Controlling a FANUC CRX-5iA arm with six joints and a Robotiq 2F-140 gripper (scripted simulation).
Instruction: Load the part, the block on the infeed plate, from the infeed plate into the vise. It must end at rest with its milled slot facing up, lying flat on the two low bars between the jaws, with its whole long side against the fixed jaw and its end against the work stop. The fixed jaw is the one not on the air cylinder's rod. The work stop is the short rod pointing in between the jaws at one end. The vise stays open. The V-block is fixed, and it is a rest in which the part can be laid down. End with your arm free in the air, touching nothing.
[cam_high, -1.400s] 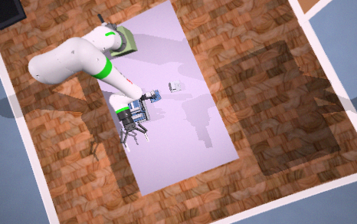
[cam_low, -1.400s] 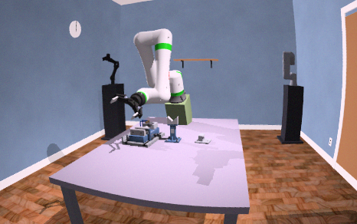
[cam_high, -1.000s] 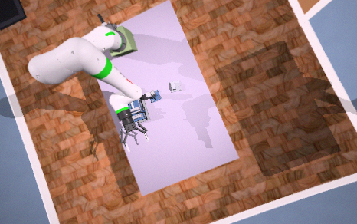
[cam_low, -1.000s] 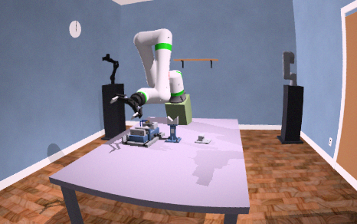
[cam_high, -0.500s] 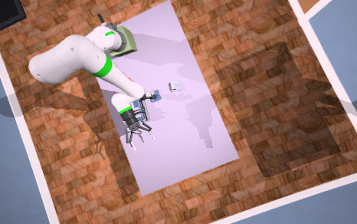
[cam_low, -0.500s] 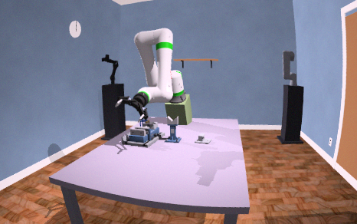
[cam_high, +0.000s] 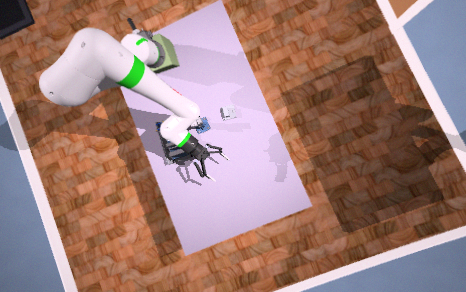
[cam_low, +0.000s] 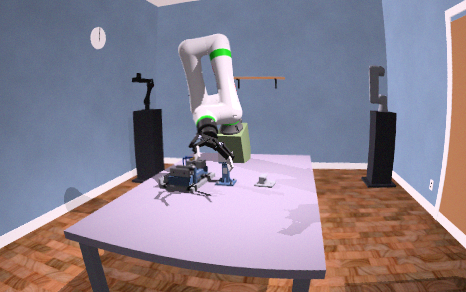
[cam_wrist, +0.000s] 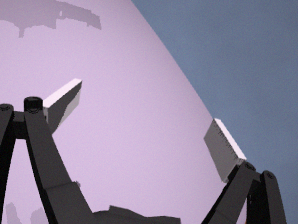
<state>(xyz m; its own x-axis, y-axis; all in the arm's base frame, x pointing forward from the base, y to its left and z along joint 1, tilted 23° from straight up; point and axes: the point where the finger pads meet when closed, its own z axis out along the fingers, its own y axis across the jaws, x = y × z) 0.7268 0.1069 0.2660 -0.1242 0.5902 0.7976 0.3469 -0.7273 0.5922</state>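
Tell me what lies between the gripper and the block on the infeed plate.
In the exterior view, the blue V-block stands between the open gripper and the block; beyond it only bare table.

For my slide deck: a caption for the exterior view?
Arm's open gripper hovers above the vise; part waits on the infeed plate.

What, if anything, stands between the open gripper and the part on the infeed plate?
The blue V-block stands roughly between them. The open gripper hangs empty above the vise, and the part sits on its infeed plate beyond the V-block. Travelling above it looks unobstructed.
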